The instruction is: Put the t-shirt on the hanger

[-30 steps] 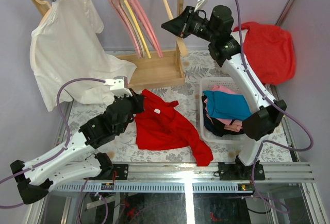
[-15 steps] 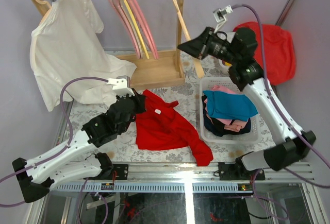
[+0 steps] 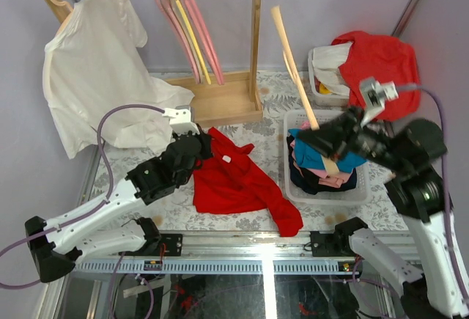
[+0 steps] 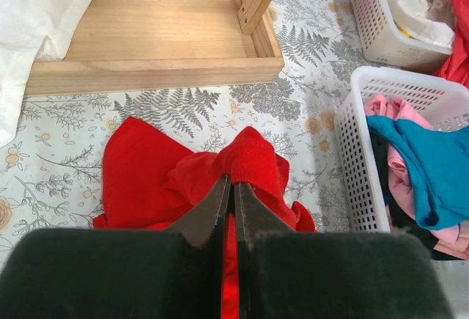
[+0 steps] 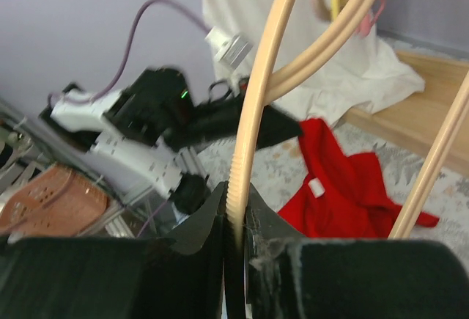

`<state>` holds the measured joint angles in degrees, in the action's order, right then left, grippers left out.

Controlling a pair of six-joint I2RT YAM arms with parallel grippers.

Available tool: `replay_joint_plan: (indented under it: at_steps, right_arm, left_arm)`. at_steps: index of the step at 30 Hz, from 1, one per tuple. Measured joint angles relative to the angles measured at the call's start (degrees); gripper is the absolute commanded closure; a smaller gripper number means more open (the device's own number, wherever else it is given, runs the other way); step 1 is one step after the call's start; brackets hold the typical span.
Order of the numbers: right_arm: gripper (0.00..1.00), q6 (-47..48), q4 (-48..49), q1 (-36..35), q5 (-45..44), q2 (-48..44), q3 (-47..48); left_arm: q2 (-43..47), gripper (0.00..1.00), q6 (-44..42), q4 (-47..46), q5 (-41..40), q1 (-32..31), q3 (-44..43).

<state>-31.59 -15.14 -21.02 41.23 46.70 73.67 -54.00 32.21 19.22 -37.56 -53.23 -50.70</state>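
While the right hand (image 3: 316, 141) clamps the hanger (image 3: 293, 66), long axis slanting up-left, left hand (image 3: 201, 145) pinching t-shirt (image 3: 234, 183).

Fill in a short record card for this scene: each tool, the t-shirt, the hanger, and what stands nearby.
left tool: shut, pinching a raised fold of the t-shirt
right tool: shut on the hanger, above the basket
t-shirt: red, crumpled on the table, not yet on the hanger
hanger: pale wood, held tilted, off the rack
basket: white, holds blue and pink clothes
rack: wooden, carries a white t-shirt and pink hangers
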Motion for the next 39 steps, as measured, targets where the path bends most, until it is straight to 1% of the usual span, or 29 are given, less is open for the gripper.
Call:
replay_joint_plan:
  at_steps: [4, 7, 13, 19, 23, 27, 32, 35, 39]
  right_arm:
    - [1.00, 1.6, -9.5, 0.0, 3.7, -10.3, -3.3]
    - [1.00, 0.5, -14.3, 0.0, 8.2, -17.6, -8.4]
    - [1.00, -6.0, -16.4, 0.0, 15.5, -26.2, -19.2]
    - [1.00, -10.2, -16.6, 0.0, 18.7, -34.2, -27.8]
    - [1.00, -12.7, -15.6, 0.0, 19.3, -36.7, -33.2]
    - [1.00, -14.5, -14.3, -0.1, 19.4, -36.9, -36.1]
    - [1.00, -17.4, -10.4, -0.8, 19.5, -36.8, -37.3]
    - [1.00, -21.6, -9.4, -1.5, 20.7, -36.4, -37.3]
    - [1.00, -23.4, -8.3, -2.4, 21.2, -35.4, -37.3]
  left_arm:
    - [-2.0, 1.00, -0.9, -0.2, -0.4, 0.0, -0.4]
    - [-3.5, 1.00, -1.2, -0.4, -0.8, 0.0, -1.1]
    - [-5.8, 1.00, -2.1, -0.9, -1.2, 1.0, -2.3]
    - [-6.3, 1.00, -2.7, -2.1, -1.2, 1.9, -2.7]
    - [-6.6, 1.00, -3.0, -2.6, -1.2, 2.0, -2.8]
    - [-7.3, 1.00, -3.3, -3.3, -1.0, 2.1, -2.9]
    - [-9.1, 1.00, -3.8, -4.7, -0.6, 2.5, -3.7]
    - [-10.6, 1.00, -4.1, -6.4, 0.1, 3.1, -4.3]
    - [-12.8, 1.00, -4.6, -8.1, 1.3, 4.4, -4.9]
